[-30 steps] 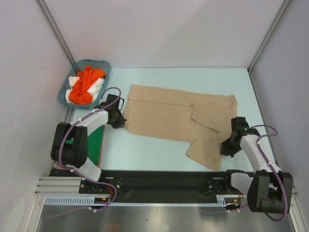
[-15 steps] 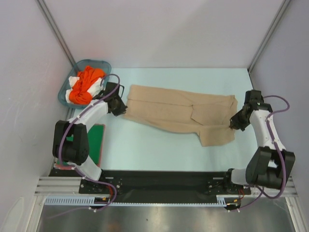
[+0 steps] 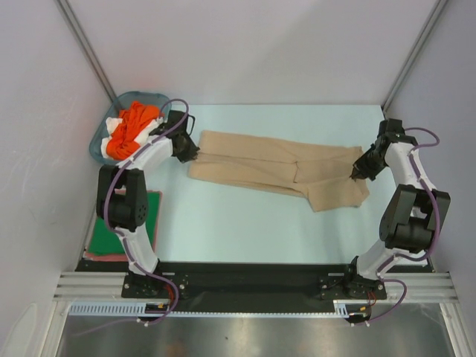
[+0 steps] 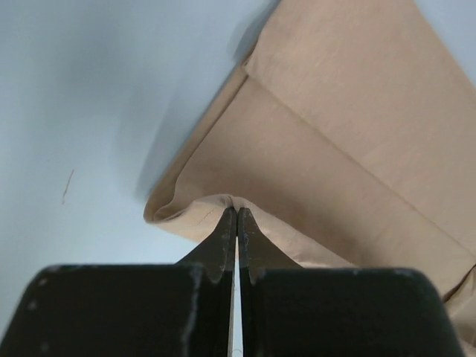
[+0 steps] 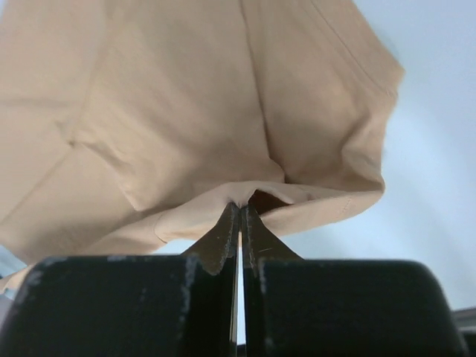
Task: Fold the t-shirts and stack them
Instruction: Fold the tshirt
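Basket: teal basket point(image 3: 99, 146) just left of the left gripper point(image 3: 190, 153), at the far-left corner of the table point(image 3: 245, 230).
Basket contents: orange shirt point(image 3: 128, 132) bundled on top of a white shirt point(image 3: 115, 124), both crumpled.
Folded stack: green shirt point(image 3: 119, 223) lies flat beside the left arm's base, well apart from the left gripper on its near side. A reddish shirt point(image 3: 158, 223) shows as a strip along its right edge.
Left gripper: jaws together, clamped on the tan shirt point(image 3: 275, 171). The wrist view shows the left gripper point(image 4: 236, 212) pinching a fold of the hem at its tips, with the tan shirt point(image 4: 335, 134) stretching away ahead and to the right.
Tan shirt: lies on the table between the two grippers as a long folded band, held at both ends.
Right gripper: the right gripper point(image 3: 357, 172) has its jaws together on the shirt's right end. In the wrist view the right gripper point(image 5: 240, 208) nips a puckered edge, and the tan shirt point(image 5: 171, 111) spreads ahead.
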Robot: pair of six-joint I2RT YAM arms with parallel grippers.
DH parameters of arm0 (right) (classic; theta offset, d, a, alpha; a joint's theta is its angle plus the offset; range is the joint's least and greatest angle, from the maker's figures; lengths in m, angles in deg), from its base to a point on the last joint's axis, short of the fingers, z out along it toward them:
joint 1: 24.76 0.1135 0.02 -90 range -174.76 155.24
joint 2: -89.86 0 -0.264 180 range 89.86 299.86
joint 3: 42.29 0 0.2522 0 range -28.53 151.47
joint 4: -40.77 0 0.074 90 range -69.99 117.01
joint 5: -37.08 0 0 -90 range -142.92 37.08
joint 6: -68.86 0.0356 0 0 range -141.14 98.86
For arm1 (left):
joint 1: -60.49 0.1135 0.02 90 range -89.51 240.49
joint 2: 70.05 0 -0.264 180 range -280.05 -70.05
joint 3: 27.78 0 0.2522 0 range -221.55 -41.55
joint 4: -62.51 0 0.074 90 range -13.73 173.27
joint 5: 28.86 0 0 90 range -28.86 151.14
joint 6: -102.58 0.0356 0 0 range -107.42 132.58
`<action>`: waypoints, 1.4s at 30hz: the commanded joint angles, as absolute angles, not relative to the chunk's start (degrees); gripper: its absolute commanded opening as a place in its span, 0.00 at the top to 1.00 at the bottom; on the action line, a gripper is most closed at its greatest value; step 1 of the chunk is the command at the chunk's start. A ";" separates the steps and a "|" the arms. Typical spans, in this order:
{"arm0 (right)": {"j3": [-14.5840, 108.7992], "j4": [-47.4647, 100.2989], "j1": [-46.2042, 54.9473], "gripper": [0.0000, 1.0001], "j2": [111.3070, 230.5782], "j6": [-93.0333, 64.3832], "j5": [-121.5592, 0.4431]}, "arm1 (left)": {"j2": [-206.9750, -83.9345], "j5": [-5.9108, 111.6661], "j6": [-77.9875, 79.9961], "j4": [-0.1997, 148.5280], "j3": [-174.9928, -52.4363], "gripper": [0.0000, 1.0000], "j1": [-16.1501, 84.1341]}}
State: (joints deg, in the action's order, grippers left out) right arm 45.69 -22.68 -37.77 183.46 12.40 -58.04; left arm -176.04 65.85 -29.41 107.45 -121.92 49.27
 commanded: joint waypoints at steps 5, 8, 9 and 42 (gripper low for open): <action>53.82 -22.64 -39.43 1.00 189.79 10.68 -61.96 | -180.96 64.22 -29.52 108.26 -128.90 1.00 49.68; 55.84 -23.26 -39.78 1.00 193.13 10.50 -64.77 | -181.93 64.39 -29.51 108.35 -130.05 1.00 49.68; 56.28 -23.35 -39.87 1.00 193.83 10.24 -65.39 | -182.02 64.83 -29.52 108.35 -130.31 1.00 49.68; 65.69 -22.91 -43.30 1.00 205.26 7.34 -77.09 | -185.62 66.32 -33.29 108.09 -133.13 1.00 50.91</action>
